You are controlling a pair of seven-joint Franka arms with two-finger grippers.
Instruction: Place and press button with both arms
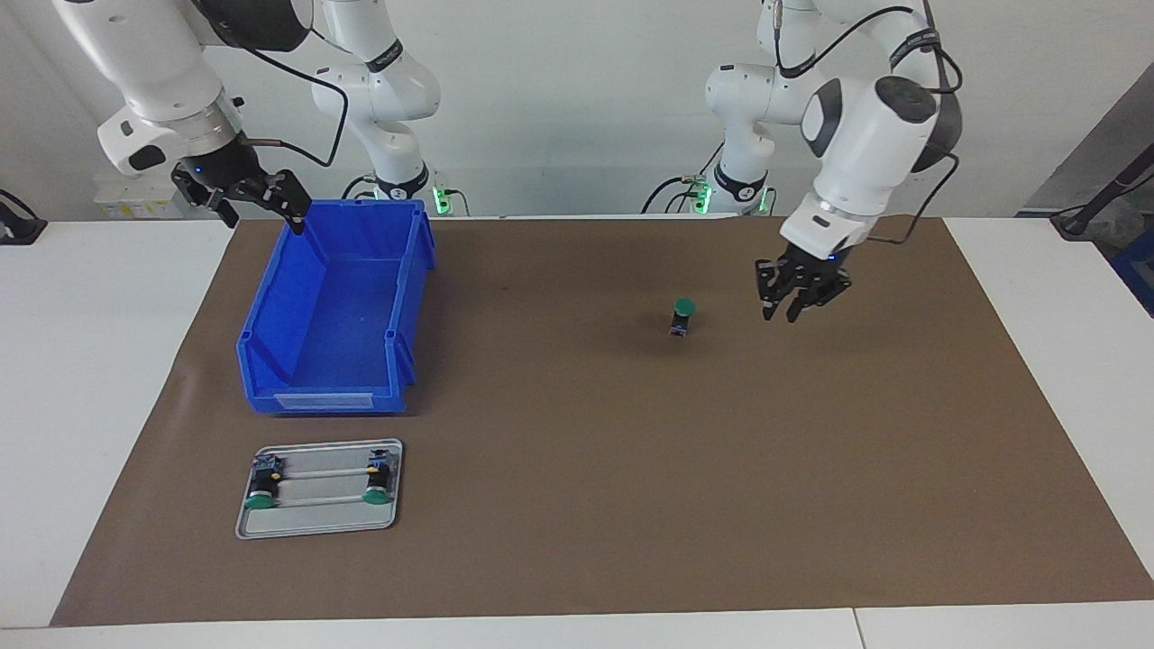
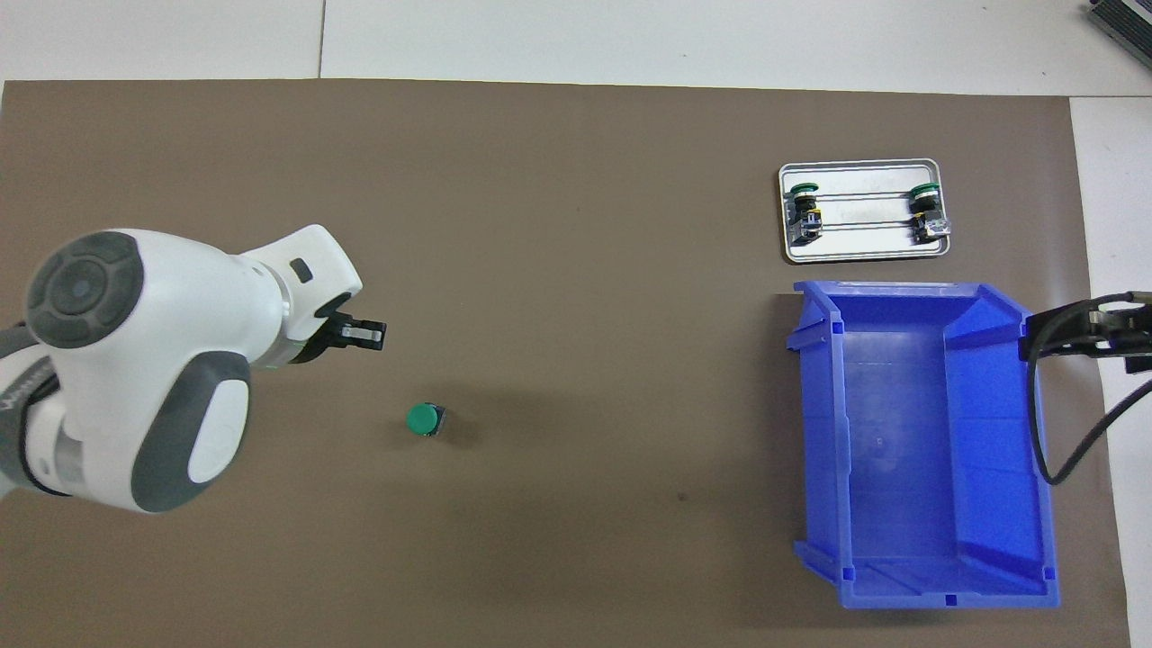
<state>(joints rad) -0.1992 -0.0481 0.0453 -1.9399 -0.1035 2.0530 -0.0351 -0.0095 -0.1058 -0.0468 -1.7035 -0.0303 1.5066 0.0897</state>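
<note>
One button [image 1: 683, 317] is stood upright mid-worktop [image 1: 559, 505], toward the left arm's end. The bin [image 1: 335, 311] is parked at the right arm's end, and the tray [image 1: 319, 501], farther from the robots, is loaded with two more buttons [image 1: 262, 486].

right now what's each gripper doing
left gripper: open, empty, up over the mat beside the button.
right gripper: open, empty, over the blue bin's edge.

High facing view; steep overhead; shared mat [image 1: 577, 469]

A glossy blue plastic bin [image 1: 334, 315] sits on a matt brown paper-like mat [image 1: 586, 469]; the small silvery metal tray [image 1: 320, 525] looks smooth and faintly shiny.
</note>
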